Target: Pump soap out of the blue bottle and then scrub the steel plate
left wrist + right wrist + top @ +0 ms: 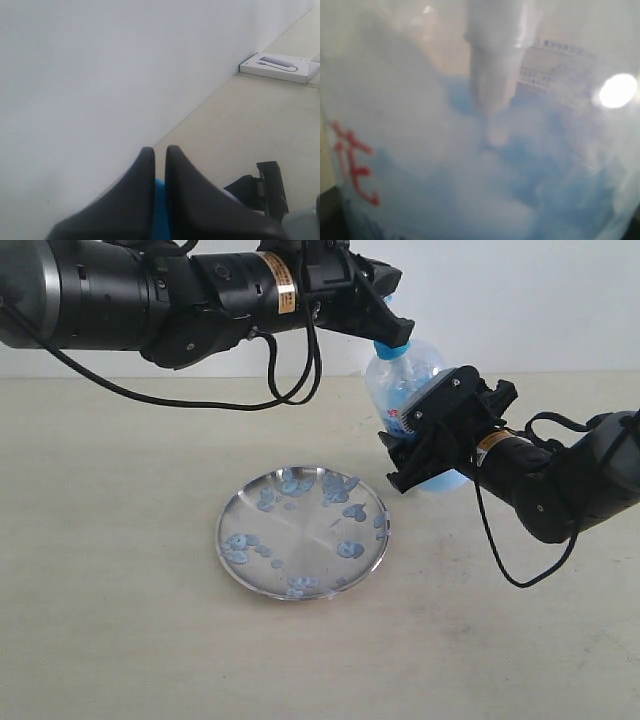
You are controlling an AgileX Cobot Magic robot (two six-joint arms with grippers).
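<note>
The steel plate [303, 532] lies on the beige table, dotted with pale blue soap blobs [350, 549]. Behind its right side the blue bottle [398, 382] stands tilted, and it fills the right wrist view as blurred clear plastic [420, 125] with blue soap [560, 200] and red characters. My right gripper [410, 452] is shut around the bottle's lower body. My left gripper [386, 326] reaches over from the left and sits on the blue pump head [397, 344]. Its black fingers [135, 200] are almost touching, with the blue head [160, 210] showing through the slit between them.
A white wall runs behind the table. A flat white box [277, 67] lies by the wall in the left wrist view. Black cables [290, 380] hang from the left arm above the table behind the plate, and another [520, 575] loops off the right arm.
</note>
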